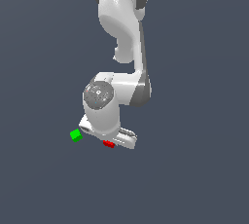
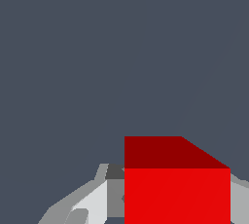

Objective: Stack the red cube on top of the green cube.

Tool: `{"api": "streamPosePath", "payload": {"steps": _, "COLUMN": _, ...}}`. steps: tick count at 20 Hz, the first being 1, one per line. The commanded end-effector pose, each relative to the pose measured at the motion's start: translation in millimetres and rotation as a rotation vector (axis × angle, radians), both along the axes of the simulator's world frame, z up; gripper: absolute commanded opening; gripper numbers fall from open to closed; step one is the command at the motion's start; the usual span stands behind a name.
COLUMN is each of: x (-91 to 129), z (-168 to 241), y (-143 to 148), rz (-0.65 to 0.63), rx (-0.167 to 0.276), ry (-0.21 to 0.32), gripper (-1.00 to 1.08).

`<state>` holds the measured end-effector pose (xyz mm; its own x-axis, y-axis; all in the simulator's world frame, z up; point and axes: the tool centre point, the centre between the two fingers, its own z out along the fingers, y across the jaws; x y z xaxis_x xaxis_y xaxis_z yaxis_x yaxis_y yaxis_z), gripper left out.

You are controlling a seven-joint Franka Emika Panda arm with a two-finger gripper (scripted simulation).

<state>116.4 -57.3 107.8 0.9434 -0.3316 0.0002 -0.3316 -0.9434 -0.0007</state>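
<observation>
The red cube (image 2: 177, 189) fills the low part of the wrist view, and my gripper (image 2: 177, 203) is shut on it, with a grey finger (image 2: 115, 194) pressed against each side face. In the exterior view the red cube (image 1: 108, 144) peeks out from under the white hand, where the gripper (image 1: 110, 142) holds it. The green cube (image 1: 76, 135) sits free on the dark floor, a short way off toward the exterior view's left of the red one. The green cube is out of the wrist view.
The white arm (image 1: 121, 18) reaches down from the top of the exterior view, and its wrist body (image 1: 102, 106) hangs over the cubes. Plain dark grey floor (image 1: 194, 169) lies all around.
</observation>
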Motion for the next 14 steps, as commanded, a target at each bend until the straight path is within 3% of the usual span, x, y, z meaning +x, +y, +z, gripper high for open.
{"api": "streamPosePath", "payload": {"steps": 1, "x": -8.0, "z": -5.7, "y": -22.9, "rz": -0.002, "rx": -0.001, "ry": 0.0, "gripper": -1.0}}
{"api": "streamPosePath", "payload": {"steps": 14, "x": -50.5, "z": -40.5, "y": -148.1, "rz": -0.002, "rx": -0.001, "ry": 0.0, "gripper": -1.0}}
